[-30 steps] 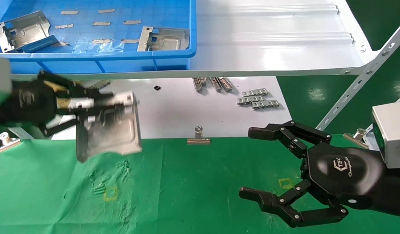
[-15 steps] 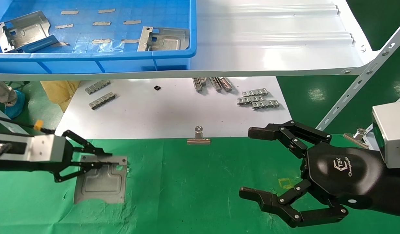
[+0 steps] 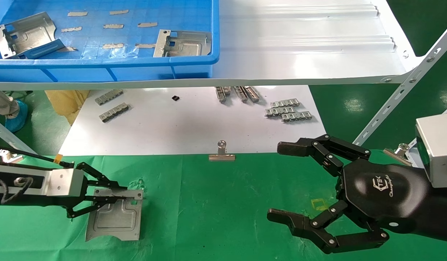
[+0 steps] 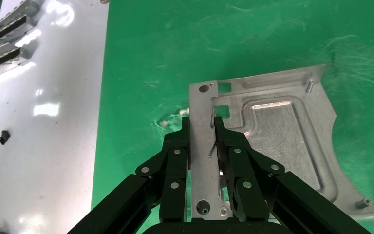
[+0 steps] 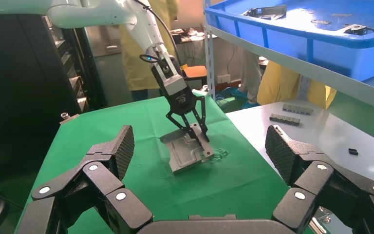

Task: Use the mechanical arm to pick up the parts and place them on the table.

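Head- and wrist-visible, left gripper [image 4: 202,127] jaws pinching part [image 4: 272,141] flange

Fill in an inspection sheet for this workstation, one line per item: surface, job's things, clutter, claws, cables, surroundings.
Surface: wrinkled green cloth table with yellow square marks, and a white sheet behind it.
Job's things: one silvery sheet-metal plate down on the cloth; two more silvery plates in the blue plastic bin.
Clutter: small grey toothed strips on the white sheet; silver binder clip at the cloth's edge.
Claws: left claw shut on the plate's flange; right claw open, hovering idle.
Cables: black cable along the left arm.
Surroundings: glossy white shelf carrying the bin.
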Robot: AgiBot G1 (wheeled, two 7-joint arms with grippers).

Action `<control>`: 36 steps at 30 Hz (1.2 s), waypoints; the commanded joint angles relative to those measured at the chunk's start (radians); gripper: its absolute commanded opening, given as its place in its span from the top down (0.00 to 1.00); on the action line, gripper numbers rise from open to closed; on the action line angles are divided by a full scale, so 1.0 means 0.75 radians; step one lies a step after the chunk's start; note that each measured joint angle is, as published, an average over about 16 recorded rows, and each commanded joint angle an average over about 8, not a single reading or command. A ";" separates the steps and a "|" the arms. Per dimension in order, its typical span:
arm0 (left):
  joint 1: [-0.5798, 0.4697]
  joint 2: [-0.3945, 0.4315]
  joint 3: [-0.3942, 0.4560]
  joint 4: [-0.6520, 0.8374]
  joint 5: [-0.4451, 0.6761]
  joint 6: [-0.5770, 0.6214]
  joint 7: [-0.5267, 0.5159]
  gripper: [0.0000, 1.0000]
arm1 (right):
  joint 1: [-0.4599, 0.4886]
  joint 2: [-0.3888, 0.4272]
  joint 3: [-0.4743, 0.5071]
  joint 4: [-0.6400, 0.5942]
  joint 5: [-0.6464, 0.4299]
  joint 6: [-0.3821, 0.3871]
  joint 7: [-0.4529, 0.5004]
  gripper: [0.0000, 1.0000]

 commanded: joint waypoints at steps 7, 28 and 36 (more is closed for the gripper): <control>-0.019 0.024 -0.003 0.082 -0.009 0.009 0.048 0.00 | 0.000 0.000 0.000 0.000 0.000 0.000 0.000 0.00; -0.014 -0.008 -0.077 0.102 -0.177 0.069 -0.173 0.00 | 0.000 0.000 0.000 0.000 0.000 0.000 0.000 0.00; 0.033 -0.024 -0.118 0.020 -0.198 0.061 -0.228 0.00 | 0.000 0.000 0.000 0.000 0.000 0.000 0.000 0.00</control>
